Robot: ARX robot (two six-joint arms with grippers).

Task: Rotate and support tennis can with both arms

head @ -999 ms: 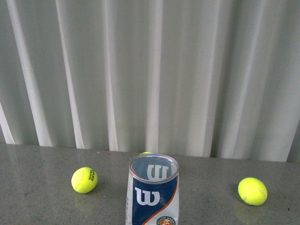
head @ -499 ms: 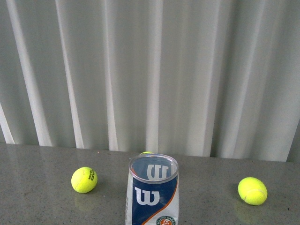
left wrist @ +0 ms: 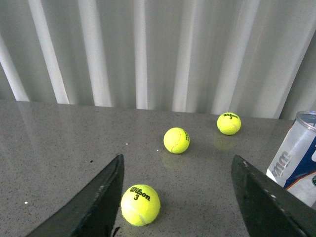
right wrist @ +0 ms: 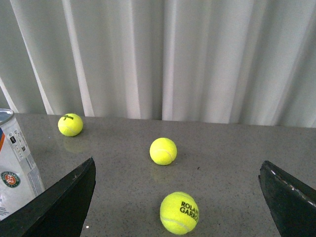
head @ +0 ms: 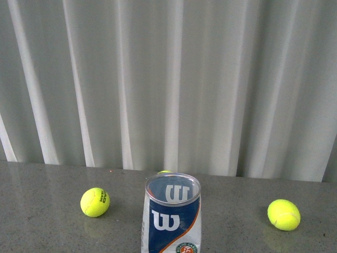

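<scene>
The tennis can (head: 172, 216) stands upright at the front middle of the grey table, open silver rim up, blue Wilson label and orange stripe facing me. No arm shows in the front view. In the left wrist view the can (left wrist: 296, 157) is at the picture's edge, outside the open left gripper (left wrist: 177, 170), whose black fingers (left wrist: 96, 200) stand wide apart with a yellow ball (left wrist: 140, 204) between them. In the right wrist view the can (right wrist: 15, 163) is beside the open right gripper (right wrist: 177, 170), with a ball (right wrist: 179, 213) between its fingers (right wrist: 69, 200).
Yellow tennis balls lie on the table: one left of the can (head: 95, 202), one right (head: 284, 214), one just behind it (head: 164, 172). White curtains (head: 168, 79) hang along the table's far edge. More balls show in the wrist views (left wrist: 177, 140) (right wrist: 163, 150).
</scene>
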